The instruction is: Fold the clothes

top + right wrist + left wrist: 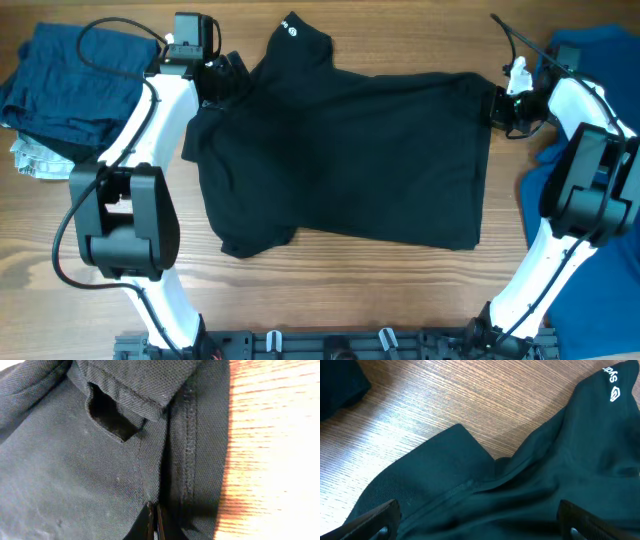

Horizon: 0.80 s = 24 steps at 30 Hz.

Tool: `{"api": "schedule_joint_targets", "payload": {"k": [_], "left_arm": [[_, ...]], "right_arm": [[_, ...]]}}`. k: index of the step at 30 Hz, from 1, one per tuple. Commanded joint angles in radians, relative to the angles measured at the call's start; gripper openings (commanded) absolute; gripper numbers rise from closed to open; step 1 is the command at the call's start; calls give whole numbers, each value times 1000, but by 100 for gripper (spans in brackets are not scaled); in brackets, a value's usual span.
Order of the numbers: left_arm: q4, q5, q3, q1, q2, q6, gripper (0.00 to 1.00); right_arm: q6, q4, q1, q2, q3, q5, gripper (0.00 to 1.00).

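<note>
A large black shirt (350,150) with small white logo marks lies spread on the wooden table. My left gripper (222,78) is open over its left sleeve; in the left wrist view the fingers (480,520) stand wide apart above the dark fabric (520,485). My right gripper (500,105) is at the shirt's right hem; in the right wrist view its fingers (154,520) are pressed together on the black fabric (100,460) beside a stitched seam. A royal-blue shirt (590,60) lies at the right. Folded navy pieces (60,85) lie at the far left.
A pale patterned cloth (35,160) peeks from under the navy pile. The blue shirt reaches down the right edge behind my right arm (585,170). A dark rail (330,345) runs along the front edge between the arm bases. Bare wood (330,290) shows in front of the shirt.
</note>
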Motion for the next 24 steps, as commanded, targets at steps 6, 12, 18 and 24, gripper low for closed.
{"api": "schedule_joint_targets", "payload": {"k": [6, 12, 18, 24], "left_arm": [[0, -13, 6, 6, -6, -2, 100], [0, -13, 6, 6, -6, -2, 100], [0, -13, 6, 6, -6, -2, 100], [0, -13, 6, 6, -6, -2, 100]], "right_arm": [[11, 4, -8, -108, 26, 113, 4], [10, 43, -8, -110, 25, 256, 4], [23, 13, -7, -98, 23, 228, 6], [68, -89, -7, -152, 23, 227, 21]]}}
